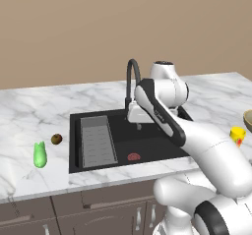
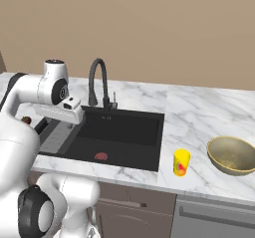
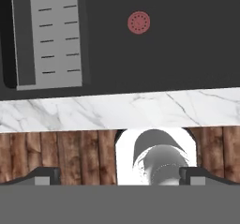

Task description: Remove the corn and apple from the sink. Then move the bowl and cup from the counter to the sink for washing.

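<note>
Hovering above the sink (image 1: 147,131), the hand (image 3: 120,174) has its two fingertips (image 3: 46,175) spread as wide as they go, holding and touching nothing. Below it the black basin lies bare apart from one grey drain rack (image 1: 97,140) at its left end and one flat reddish disc (image 1: 133,157) near its front wall, so there is open room across its floor. One black faucet (image 2: 98,82) arches over the sink's back edge. Left of the sink, on the table (image 1: 29,116), sit one apple (image 1: 56,139) and one corn (image 1: 40,155), near each other but apart. Right of the sink stand one cup (image 2: 181,163) close to the table's front edge and one bowl (image 2: 232,155) beyond it.
</note>
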{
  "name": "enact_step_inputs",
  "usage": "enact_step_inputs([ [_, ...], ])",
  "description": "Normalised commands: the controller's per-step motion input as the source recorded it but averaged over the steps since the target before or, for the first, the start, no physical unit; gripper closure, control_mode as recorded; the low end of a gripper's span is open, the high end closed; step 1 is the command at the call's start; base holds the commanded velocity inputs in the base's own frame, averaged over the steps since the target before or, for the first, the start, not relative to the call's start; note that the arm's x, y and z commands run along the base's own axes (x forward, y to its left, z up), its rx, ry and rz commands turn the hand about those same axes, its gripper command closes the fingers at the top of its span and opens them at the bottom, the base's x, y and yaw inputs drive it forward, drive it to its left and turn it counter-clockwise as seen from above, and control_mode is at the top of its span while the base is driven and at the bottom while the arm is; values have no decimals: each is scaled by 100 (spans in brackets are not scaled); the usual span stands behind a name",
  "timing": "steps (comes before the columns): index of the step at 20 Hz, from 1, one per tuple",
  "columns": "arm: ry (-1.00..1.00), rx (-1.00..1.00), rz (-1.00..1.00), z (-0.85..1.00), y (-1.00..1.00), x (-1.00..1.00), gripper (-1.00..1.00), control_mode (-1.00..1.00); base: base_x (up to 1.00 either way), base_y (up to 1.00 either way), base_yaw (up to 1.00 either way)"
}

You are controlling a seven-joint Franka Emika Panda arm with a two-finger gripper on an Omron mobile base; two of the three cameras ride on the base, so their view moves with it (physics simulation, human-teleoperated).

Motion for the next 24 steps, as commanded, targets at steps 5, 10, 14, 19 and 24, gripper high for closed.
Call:
enact_step_inputs([
  [5,0,-2,0,4,-46,-20,-100,-100,0,0,0],
  [10,-1,0,0,3,-50,-20,-100,-100,0,0,0],
  [14,-1,0,0,3,-49,-16,-100,-100,0,0,0],
  [19,0,0,0,2,-48,-10,-100,-100,0,0,0],
  [24,0,-2,0,0,-43,0,-100,-100,0,0,0],
])
